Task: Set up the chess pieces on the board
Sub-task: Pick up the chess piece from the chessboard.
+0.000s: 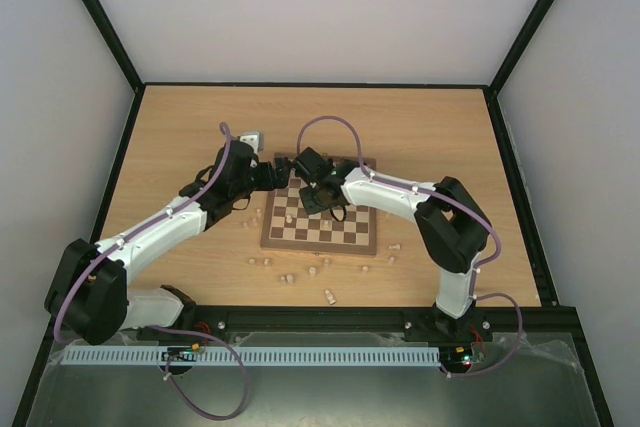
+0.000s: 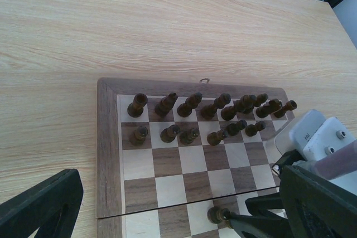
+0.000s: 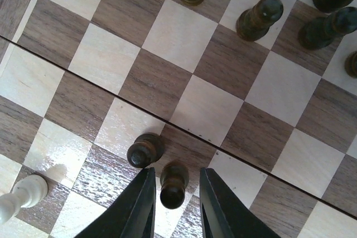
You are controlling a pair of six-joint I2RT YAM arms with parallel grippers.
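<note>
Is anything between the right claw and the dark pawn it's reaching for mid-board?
Nothing visible: that dark pawn sits between the right claw fingers. A second dark pawn stands close beside it, by one fingertip.

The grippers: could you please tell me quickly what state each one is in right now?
Left gripper: open, holding nothing.
Right gripper: straddles a dark pawn; whether it grips cannot be told.

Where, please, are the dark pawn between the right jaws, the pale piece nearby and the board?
dark pawn (image 3: 173,187): right wrist view, its rounded head.
pale piece (image 3: 22,196): right wrist view, its stem.
board (image 2: 109,149): left wrist view, its border frame.
</note>
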